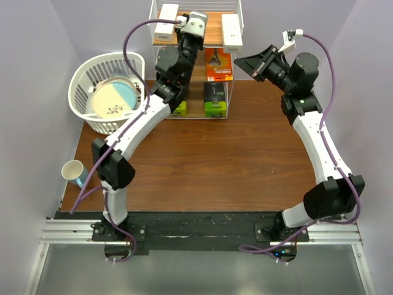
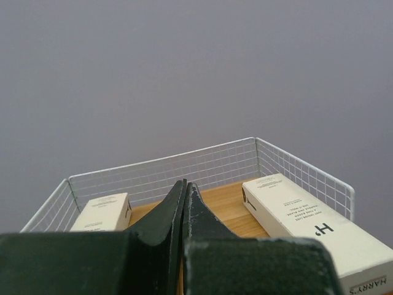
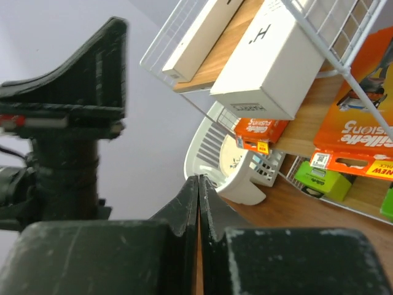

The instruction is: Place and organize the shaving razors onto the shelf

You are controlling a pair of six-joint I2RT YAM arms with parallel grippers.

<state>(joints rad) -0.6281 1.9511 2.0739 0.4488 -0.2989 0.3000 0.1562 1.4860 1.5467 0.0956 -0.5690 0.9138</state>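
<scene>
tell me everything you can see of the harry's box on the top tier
The Harry's box is a long, slim white carton, cardboard by its look, with a black H and small print on top and a printed label on its near end. It lies flat on the shelf's wooden top board, lengthwise beside the right wire rail, near end jutting past the board's edge. Nothing grips it.

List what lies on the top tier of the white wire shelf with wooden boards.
A long white box at left, the white HARRY'S box at right. The left gripper hides part of the wooden board between them.
</scene>
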